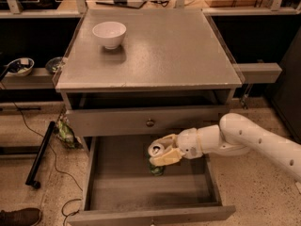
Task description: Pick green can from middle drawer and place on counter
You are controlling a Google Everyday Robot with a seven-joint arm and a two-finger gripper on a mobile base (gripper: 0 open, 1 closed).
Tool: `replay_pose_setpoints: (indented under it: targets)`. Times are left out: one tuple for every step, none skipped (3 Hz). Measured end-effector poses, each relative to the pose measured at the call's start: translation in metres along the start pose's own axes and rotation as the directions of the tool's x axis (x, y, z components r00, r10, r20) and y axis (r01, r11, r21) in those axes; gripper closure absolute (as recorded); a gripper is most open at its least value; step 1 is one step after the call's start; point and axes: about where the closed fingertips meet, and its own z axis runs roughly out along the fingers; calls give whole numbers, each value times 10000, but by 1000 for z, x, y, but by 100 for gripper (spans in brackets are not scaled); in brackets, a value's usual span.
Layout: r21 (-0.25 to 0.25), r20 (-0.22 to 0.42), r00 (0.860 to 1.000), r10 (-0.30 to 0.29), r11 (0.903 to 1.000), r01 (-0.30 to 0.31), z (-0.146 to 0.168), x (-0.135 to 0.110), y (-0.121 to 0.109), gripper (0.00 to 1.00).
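The green can [156,160] stands upright over the open middle drawer [117,182], silver top showing and its green base just above the drawer floor. My gripper [162,152] reaches in from the right on a white arm and is shut on the can, pale fingers [165,157] wrapped around its upper body. The counter [160,51] is the large grey cabinet top above, with a pale front edge.
A white bowl [109,34] sits at the counter's back left. A closed drawer front with a brass knob [150,123] lies just above the can. Grey shelves stick out left [23,79] and right [258,72]. A black bar [40,152] and cables lie on the floor at the left.
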Motion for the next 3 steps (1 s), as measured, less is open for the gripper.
replay_pose_setpoints:
  targets:
    - [2,0,10000,-2,10000,2,0,0,0,100]
    - [75,45,10000,10,10000,-10,-3,-3,-3,100]
    - [399,64,9997,-256,9989,253,-22,-29,-5,100]
